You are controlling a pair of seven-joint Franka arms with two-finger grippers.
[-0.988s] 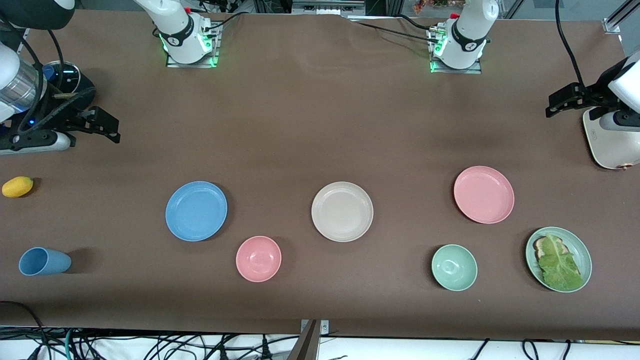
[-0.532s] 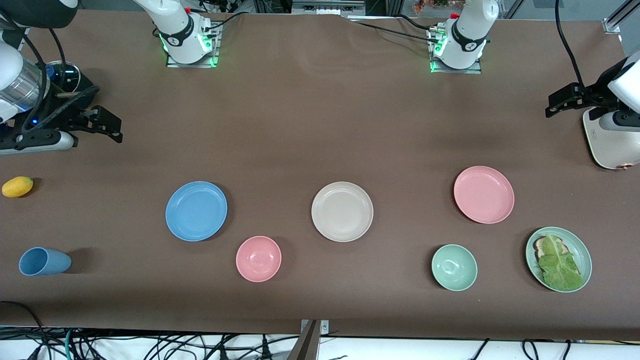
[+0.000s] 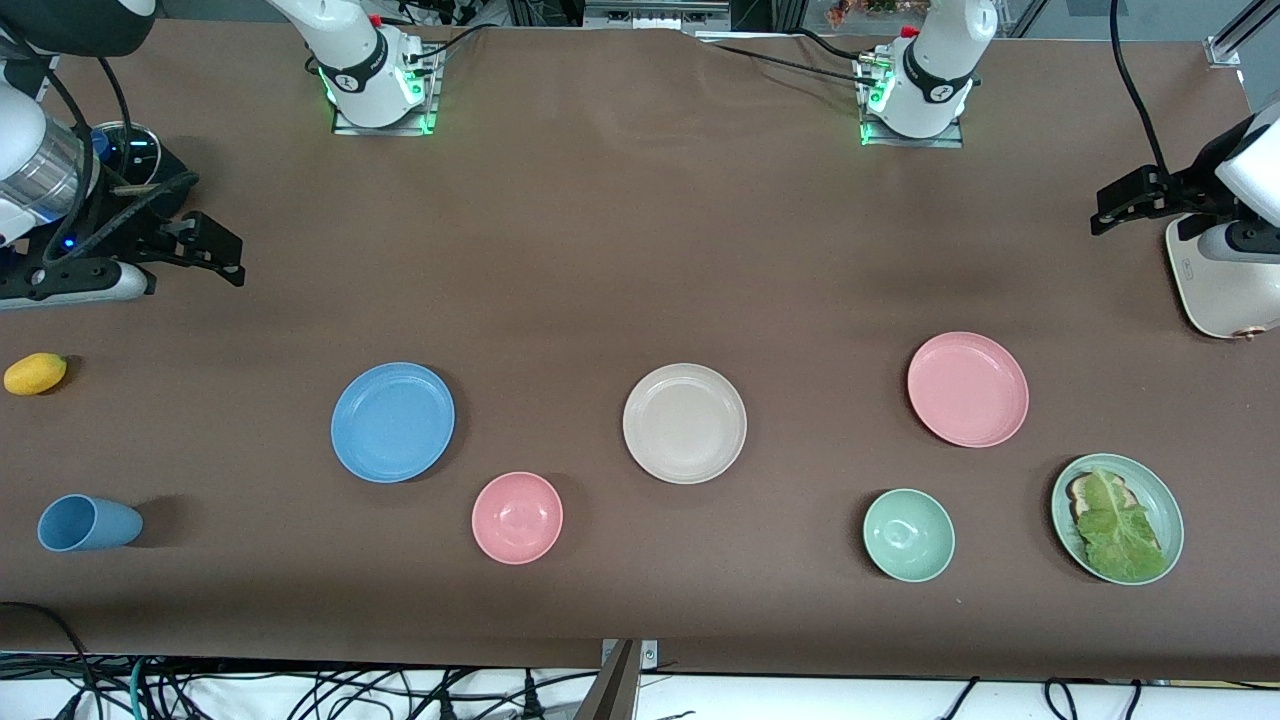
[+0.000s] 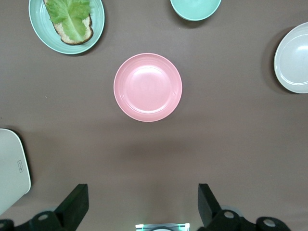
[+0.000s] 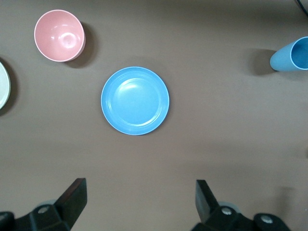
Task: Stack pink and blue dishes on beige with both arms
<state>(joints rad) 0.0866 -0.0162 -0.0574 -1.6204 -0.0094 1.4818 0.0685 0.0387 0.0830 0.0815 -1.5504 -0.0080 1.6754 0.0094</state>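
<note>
Beige plate flat mid-desk, bare. Blue plate beside it toward right arm's end, pink plate toward left arm's end, slightly farther from camera than the beige one. All three well apart, nothing stacked. Right tool up over desk near blue plate, fingers apart, empty. Left tool over desk near pink plate, fingers apart, empty.

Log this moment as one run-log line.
stage: not started | left gripper: open, high over table near pink plate | right gripper: open, high near blue plate | beige plate: bare
</note>
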